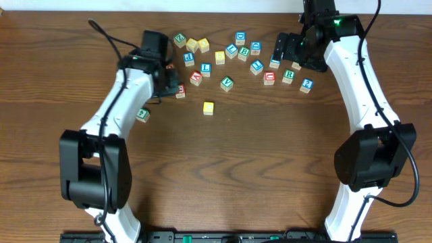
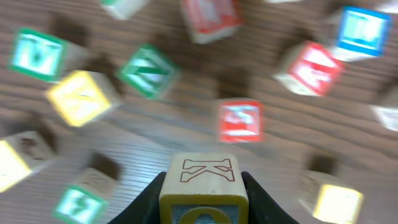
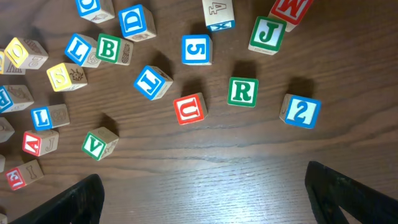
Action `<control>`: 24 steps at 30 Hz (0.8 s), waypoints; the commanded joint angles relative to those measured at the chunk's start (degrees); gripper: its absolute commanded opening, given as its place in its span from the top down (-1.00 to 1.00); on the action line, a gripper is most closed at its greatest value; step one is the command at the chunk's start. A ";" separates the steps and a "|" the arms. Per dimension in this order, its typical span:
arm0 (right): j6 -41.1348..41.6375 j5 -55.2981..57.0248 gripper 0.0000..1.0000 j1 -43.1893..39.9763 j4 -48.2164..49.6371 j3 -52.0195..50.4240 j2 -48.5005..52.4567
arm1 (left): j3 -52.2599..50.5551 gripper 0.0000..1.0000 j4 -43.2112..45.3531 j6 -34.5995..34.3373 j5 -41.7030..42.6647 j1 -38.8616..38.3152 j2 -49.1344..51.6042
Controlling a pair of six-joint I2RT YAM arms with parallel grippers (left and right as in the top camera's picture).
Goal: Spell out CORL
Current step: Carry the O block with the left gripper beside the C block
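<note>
Right now our left end effector [image 2: 203,200] is clamped on a K-topped cube [image 2: 203,177] whose front shows a round yellow letter, perhaps the O or C. We judge it bound for the lone yellow cube [image 1: 208,107] near the surface's middle. Our right end effector [image 3: 205,199], its jaws wide apart, hangs over the R cube [image 3: 242,91] near the far edge, holding still, probably waiting.

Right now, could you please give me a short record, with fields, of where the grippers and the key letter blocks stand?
Left gripper: closed on a wooden K block
Right gripper: open, empty, over the block cluster
Green R block: flat on the table, between the red U block and the blue 2 block
Yellow block: alone, apart from the cluster; letter unreadable
CORL: not lined up yet
</note>
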 commanded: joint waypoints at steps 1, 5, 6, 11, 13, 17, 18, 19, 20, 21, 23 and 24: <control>0.44 0.72 -0.96 0.42 -0.24 0.68 0.26 | 1.03 0.38 -0.24 -2.49 2.29 -4.70 -0.52; 0.02 1.09 -0.98 0.42 -0.70 0.68 0.26 | 1.03 0.38 1.33 -2.60 1.95 -10.08 -0.52; -0.28 1.16 -0.97 0.42 -0.81 0.68 0.26 | 0.96 0.38 1.88 -3.17 1.38 -11.32 -0.50; -0.81 3.10 -0.98 0.42 -1.73 0.68 0.26 | 0.92 0.38 3.78 -4.94 -1.18 -16.26 0.39; -0.83 3.82 -0.98 0.42 -2.27 0.68 0.26 | 0.87 0.38 4.70 -4.98 -1.16 -17.64 1.25; -0.96 4.09 -0.99 0.35 -2.78 0.68 0.26 | 0.87 0.38 5.84 -5.16 -1.16 -19.58 3.69; -1.03 4.11 -0.99 0.35 -2.91 0.68 0.26 | 0.87 0.38 5.97 -5.14 -1.16 -19.82 4.31; -1.03 4.11 -0.99 0.35 -2.97 0.68 0.26 | 0.87 0.38 6.03 -5.16 -1.16 -20.13 4.94; -1.03 4.11 -0.99 0.35 -3.08 0.68 0.26 | 0.87 0.37 6.16 -5.16 -1.16 -20.35 5.53; -1.03 4.11 -0.98 0.35 -3.13 0.68 0.26 | 0.87 0.38 6.23 -5.16 -1.16 -20.50 6.10; -1.03 4.11 -0.98 0.35 -3.15 0.68 0.26 | 0.87 0.37 6.36 -5.16 -1.14 -20.70 7.08; -1.03 4.11 -0.99 0.35 -3.15 0.68 0.26 | 0.87 0.38 6.38 -5.14 -1.14 -20.72 7.56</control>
